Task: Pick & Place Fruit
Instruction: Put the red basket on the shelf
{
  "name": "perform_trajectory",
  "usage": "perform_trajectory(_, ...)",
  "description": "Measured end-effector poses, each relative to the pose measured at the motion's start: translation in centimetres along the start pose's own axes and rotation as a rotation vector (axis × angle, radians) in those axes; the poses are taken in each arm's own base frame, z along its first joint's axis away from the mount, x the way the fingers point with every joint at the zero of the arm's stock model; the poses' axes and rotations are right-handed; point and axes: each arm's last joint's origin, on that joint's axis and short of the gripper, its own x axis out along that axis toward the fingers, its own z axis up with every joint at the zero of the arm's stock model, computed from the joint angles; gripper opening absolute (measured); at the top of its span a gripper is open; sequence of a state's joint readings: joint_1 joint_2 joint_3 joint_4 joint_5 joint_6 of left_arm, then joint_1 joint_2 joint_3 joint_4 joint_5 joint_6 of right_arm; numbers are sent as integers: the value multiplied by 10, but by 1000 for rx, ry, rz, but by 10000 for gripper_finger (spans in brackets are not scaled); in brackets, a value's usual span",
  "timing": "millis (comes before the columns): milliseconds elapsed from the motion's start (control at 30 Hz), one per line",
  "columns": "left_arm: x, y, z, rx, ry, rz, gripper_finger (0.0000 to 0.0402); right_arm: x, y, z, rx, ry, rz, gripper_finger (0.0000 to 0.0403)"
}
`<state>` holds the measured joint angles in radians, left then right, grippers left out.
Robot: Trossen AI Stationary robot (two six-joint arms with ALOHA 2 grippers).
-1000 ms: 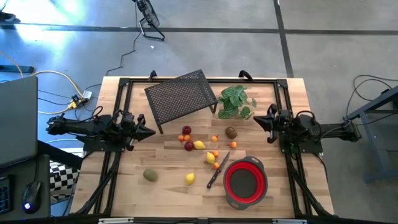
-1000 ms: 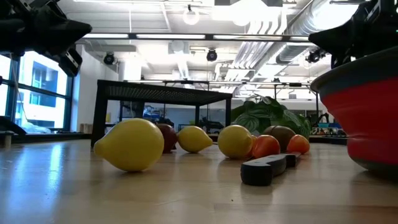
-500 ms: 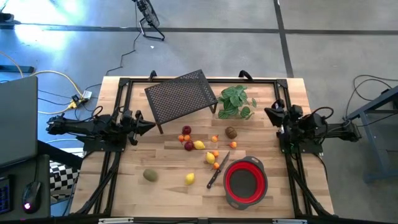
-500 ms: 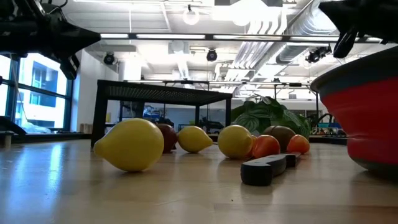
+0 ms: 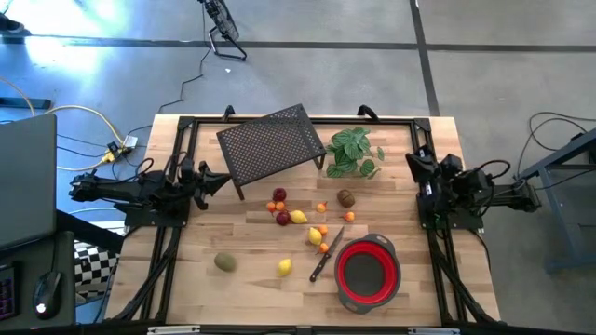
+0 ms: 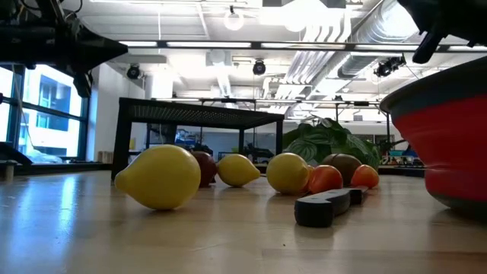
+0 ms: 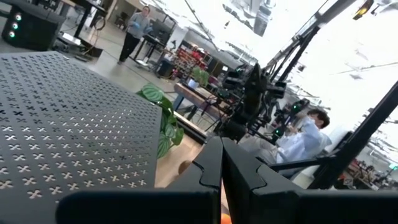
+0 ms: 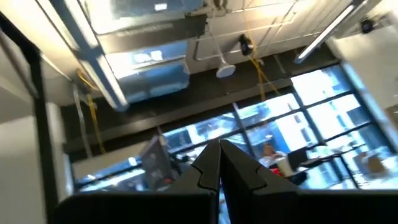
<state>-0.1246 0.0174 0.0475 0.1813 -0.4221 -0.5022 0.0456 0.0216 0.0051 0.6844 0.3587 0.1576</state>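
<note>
The fruit [image 5: 298, 218] lay loose on the tabletop [image 5: 205, 279]: three yellow lemons, small orange balls and two dark red pieces clustered mid-table. One brownish kiwi [image 5: 346, 197] sat apart, another [image 5: 224, 262] well away.

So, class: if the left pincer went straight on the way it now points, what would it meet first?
Probably the black perforated rack: the shut left pincer aims toward it and the leafy plant behind, though height is unclear.

On my desk [image 5: 186, 279] a black perforated rack [image 5: 271, 146] stands beside a leafy plant [image 5: 353, 153]. A red bowl [image 5: 367, 272] sits next to a black-handled knife [image 5: 326, 254].
</note>
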Motion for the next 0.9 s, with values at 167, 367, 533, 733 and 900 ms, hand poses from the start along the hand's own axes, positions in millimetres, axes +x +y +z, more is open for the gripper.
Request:
perform_trajectory(167,0,0,0,2,4,2,0,0,-3,-8,-39,71,-67,2)
perform_trajectory(367,0,0,-1,10,8,4,0,-1,-5,-13,-68,120,-119,2)
perform_trajectory(533,0,3,-5,60,47,34,0,-3,-10,-18,-154,158,-256,2)
perform_trajectory(733,0,5,-7,58,67,58,0,-5,-15,-25,-151,214,-352,2)
perform_trajectory(900,0,5,-8,66,72,62,0,-7,-16,-30,-179,263,-361,2)
